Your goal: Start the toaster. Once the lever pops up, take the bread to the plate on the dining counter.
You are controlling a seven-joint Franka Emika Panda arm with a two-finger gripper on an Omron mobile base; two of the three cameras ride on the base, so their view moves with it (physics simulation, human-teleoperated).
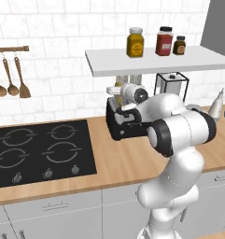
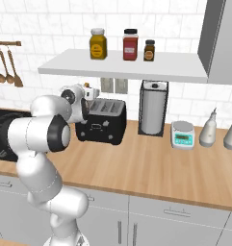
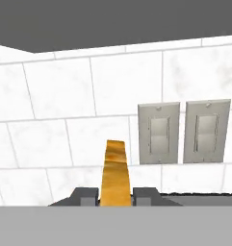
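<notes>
The toaster (image 1: pixel 125 122) is sitting to the right of the hob (image 1: pixel 39 151). The gripper (image 3: pixel 115 197) is pinching the bread (image 3: pixel 115 173) edge-on over the toaster's left end; a narrow hold could be letting it twist or slip during carrying.

Three jars (image 2: pixel 129 44) on a shelf (image 2: pixel 127 67); hob (image 1: pixel 39 151) beside hanging spoons (image 1: pixel 9 77).

The white arm (image 2: pixel 40 144) is bent at the elbow and reached toward the toaster (image 2: pixel 102 122). The gripper (image 3: pixel 115 196) is held above the toaster, its fingers (image 3: pixel 85 196) closed on the bread (image 3: pixel 114 173).
</notes>
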